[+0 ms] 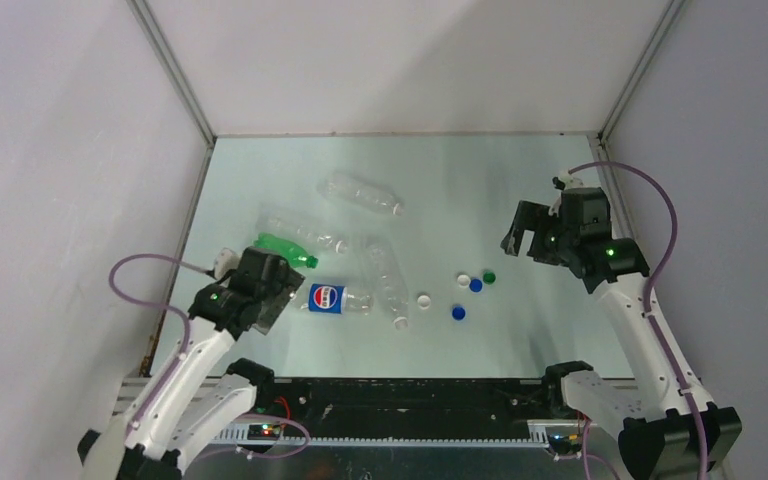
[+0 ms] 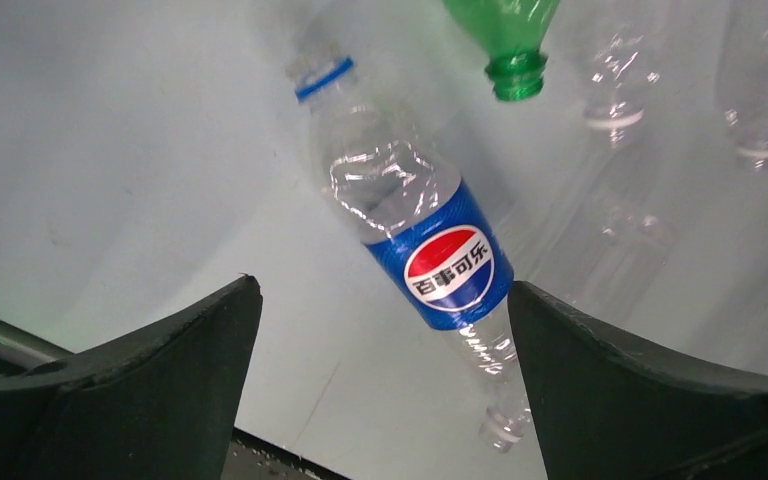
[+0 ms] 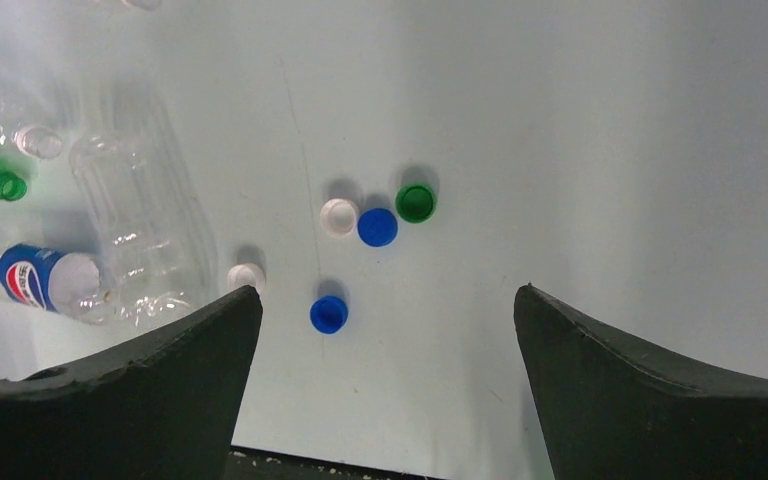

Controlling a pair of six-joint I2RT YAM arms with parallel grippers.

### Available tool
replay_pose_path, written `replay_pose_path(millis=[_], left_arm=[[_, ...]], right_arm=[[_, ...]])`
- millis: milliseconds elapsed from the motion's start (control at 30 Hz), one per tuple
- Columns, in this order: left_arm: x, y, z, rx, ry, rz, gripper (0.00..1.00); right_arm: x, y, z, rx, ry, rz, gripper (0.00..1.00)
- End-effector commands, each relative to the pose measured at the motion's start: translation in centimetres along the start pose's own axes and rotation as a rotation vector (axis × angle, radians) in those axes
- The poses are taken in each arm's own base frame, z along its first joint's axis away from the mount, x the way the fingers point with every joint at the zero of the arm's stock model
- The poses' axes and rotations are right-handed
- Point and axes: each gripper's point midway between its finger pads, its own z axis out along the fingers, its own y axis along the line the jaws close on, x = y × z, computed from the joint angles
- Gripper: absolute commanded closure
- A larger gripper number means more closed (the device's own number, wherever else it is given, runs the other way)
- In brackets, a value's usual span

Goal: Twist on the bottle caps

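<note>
Our left fingers (image 2: 160,370) and right fingers (image 3: 140,380) are spread wide and grasp nothing. On the counter (image 3: 610,120), the Pepsi bottle (image 2: 448,262) lies under the left and five loose bottle caps (image 3: 377,227) under the right. Beyond lie the green bottle (image 2: 505,25) and clear bottles (image 1: 360,193). We fear that pinched bottles will roll and that the small caps will skid away.

Green bottle (image 2: 508,35) cut by top edge in left wrist view, only neck end visible. Clear bottles (image 2: 615,95) beside it cropped too, blurry.
</note>
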Motion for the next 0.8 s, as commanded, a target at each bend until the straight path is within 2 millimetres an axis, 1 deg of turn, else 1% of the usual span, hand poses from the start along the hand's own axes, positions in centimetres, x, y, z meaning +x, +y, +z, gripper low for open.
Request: replay_pose_path(millis=[0,33,67,100,133,167,200,233,267,333,433,500,633,767], left_arm=[[1.4,-1.0,0.6,-0.043,0.014,-0.124,0.00],[2.1,-1.1,1.0,-0.062,0.026,-0.122,0.00],[2.4,-1.7,1.2,-0.052,0.032,-0.166,0.00],[3.0,-2.0,1.6,-0.059,0.045,-0.163,0.00],[3.1,-2.9,1.8,-0.037,0.046,-0.194,0.00],[3.5,-3.5,1.9,-0.043,0.050,-0.182,0.00],[3.4,-3.8,2.1,-0.054,0.031,-0.194,0.01],[3.9,-4.2,2.2,-0.070,0.033,-0.174,0.01],[3.9,-4.2,2.4,-0.091,0.023,-0.177,0.01],[4.7,-4.5,2.9,-0.115,0.033,-0.171,0.01],[6.0,-4.8,4.2,-0.130,0.058,-0.200,0.03],[6.3,-5.0,4.9,-0.137,0.059,-0.231,0.03],[6.6,-5.4,5.9,-0.164,0.051,-0.240,0.03],[7.5,-5.2,7.0,-0.201,0.065,-0.242,0.04]], right_arm=[[0.2,1.1,0.2,-0.069,0.016,-0.017,0.01],[0.1,1.2,0.2,-0.073,0.011,-0.014,0.01],[0.2,1.2,0.3,-0.080,0.015,-0.013,0.01],[0.2,1.4,0.3,-0.087,0.015,-0.013,0.01],[0.3,1.6,0.3,-0.097,0.019,-0.013,0.01],[0.3,1.7,0.2,-0.102,0.021,-0.013,0.01],[0.4,1.8,0.2,-0.109,0.025,-0.014,0.01],[0.6,1.8,0.2,-0.113,0.029,-0.017,0.01],[0.7,1.9,0.2,-0.115,0.032,-0.018,0.01],[1.0,1.9,0.2,-0.116,0.043,-0.026,0.01],[1.3,2.1,0.2,-0.117,0.050,-0.038,0.01],[1.5,2.2,0.2,-0.119,0.058,-0.044,0.01],[1.8,2.4,0.2,-0.119,0.062,-0.069,0.01],[1.9,2.5,0.3,-0.114,0.063,-0.088,0.01]])
